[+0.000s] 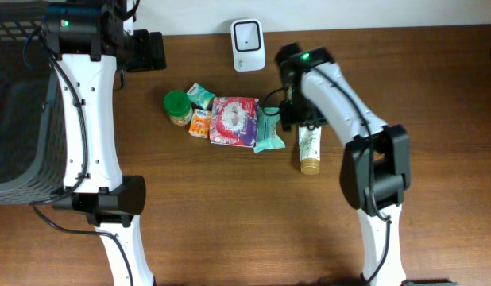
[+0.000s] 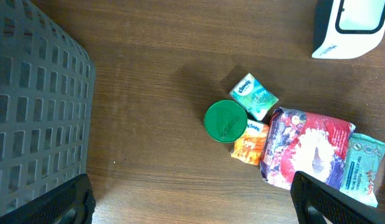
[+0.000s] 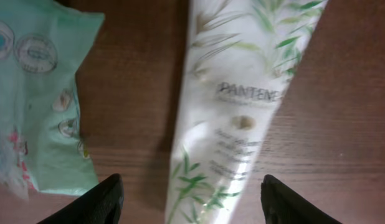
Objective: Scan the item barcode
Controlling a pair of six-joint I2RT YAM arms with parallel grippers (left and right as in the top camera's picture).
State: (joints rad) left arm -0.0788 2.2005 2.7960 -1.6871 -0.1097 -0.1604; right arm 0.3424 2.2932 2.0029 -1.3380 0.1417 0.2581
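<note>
A white Pantene tube with a gold cap lies flat on the wooden table, right of the pile of goods. In the right wrist view the tube runs down between my fingers, with a gap on each side. My right gripper is open just above it, and overhead that gripper hangs over the tube's upper end. The white barcode scanner stands at the table's far edge. My left gripper is open and empty over bare wood, and overhead the left gripper sits at the far left.
Left of the tube lie a teal wipes pack, a red and white pouch, an orange packet, a tissue pack and a green-lidded jar. A dark mesh basket fills the left edge.
</note>
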